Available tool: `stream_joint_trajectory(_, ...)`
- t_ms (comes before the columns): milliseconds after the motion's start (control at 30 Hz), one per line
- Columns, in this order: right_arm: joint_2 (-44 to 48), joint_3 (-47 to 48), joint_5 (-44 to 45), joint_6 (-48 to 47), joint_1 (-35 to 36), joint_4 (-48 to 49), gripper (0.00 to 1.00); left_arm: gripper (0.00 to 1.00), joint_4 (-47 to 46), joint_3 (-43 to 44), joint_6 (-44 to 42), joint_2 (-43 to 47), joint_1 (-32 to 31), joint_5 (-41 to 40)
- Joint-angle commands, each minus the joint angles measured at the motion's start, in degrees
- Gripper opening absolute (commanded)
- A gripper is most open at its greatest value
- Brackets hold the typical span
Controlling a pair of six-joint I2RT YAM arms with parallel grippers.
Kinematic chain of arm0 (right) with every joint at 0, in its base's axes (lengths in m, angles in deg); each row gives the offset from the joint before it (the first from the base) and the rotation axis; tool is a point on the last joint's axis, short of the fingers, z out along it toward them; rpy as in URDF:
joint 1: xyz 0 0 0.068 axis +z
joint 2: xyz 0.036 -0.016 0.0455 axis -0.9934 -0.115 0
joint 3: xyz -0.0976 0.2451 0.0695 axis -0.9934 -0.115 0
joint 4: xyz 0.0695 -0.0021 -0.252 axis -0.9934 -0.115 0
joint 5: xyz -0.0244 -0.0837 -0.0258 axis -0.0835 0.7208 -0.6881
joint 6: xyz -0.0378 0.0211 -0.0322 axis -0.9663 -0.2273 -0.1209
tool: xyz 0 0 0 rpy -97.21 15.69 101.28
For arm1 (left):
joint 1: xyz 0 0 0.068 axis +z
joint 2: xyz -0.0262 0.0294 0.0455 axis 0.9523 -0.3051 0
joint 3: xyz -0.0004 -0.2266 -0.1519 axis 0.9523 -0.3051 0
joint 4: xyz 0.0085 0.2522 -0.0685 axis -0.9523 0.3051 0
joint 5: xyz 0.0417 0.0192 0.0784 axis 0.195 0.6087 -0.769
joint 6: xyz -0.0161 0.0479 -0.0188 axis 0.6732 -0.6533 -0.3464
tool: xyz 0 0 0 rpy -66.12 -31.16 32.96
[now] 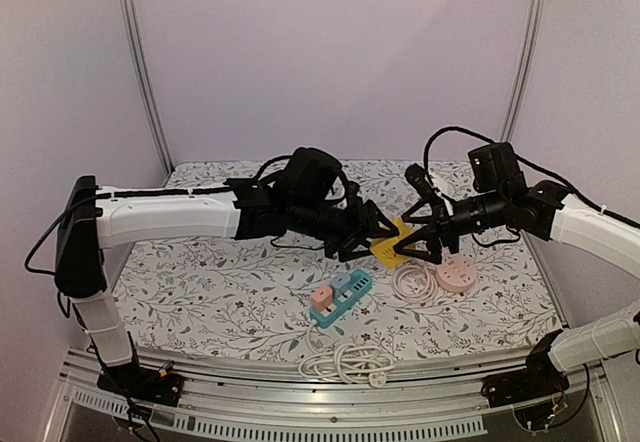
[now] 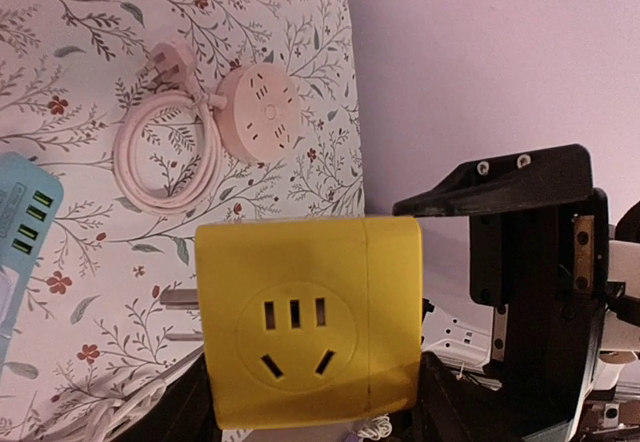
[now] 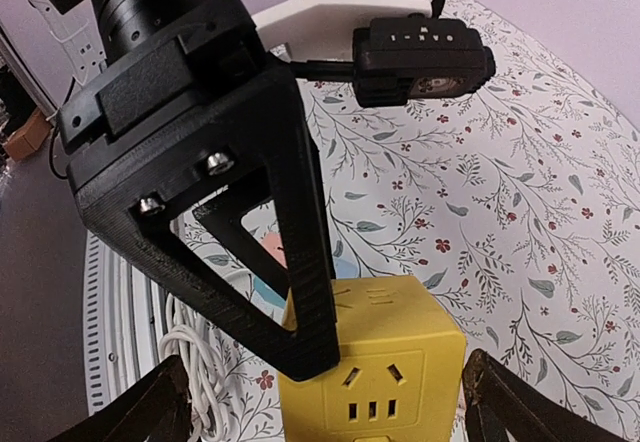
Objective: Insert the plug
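A tabletop covered with a white cloth printed with leafy twigs and small red flowers is seen, closed in by plain lilac walls and two aluminium corner posts. Right of centre in the top view, a round pink power strip is laid just beside its coiled pink cord. Lower in the frame a teal rectangular power strip is placed, and a coiled white cable is draped at the bottom edge. At mid-frame a yellow cube-shaped plastic socket adapter is held above the cloth, with metal prongs shown on its left face in the left wrist view. The left fingers are clamped on it. The right fingers are spread wide to either side of the cube, and no contact with it can be made out.
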Motion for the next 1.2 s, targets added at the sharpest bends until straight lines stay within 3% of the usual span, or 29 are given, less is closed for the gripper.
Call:
stream_joint_trajectory(0, -1.0, 0.7, 2.0, -0.2, 1.7, -0.8, 0.93, 0.33, -1.4, 0.6, -1.5, 1.8, 0.6, 0.5)
stream_joint_trajectory(267, -0.2, -0.2, 7.5, -0.8, 1.9, 0.2, 0.95, 0.31, 0.3, 0.3, -2.4, 2.9, 0.6, -0.1)
stream_joint_trajectory(833, -0.9, -2.4, 7.9, -2.6, 2.1, 2.1, 0.88, 0.31, 3.8, 2.1, -4.7, 2.6, -0.3, 1.0)
stream_joint_trajectory(1033, -2.1, -1.1, 7.7, -4.0, 2.4, 0.0, 0.76, 0.31, 4.1, 1.9, -5.2, 2.8, -1.2, 0.3)
stream_joint_trajectory(1167, -2.3, -1.3, 7.4, -5.0, 2.6, -0.5, 0.59, 0.31, 4.1, 1.1, -5.2, 3.5, -1.5, -0.2)
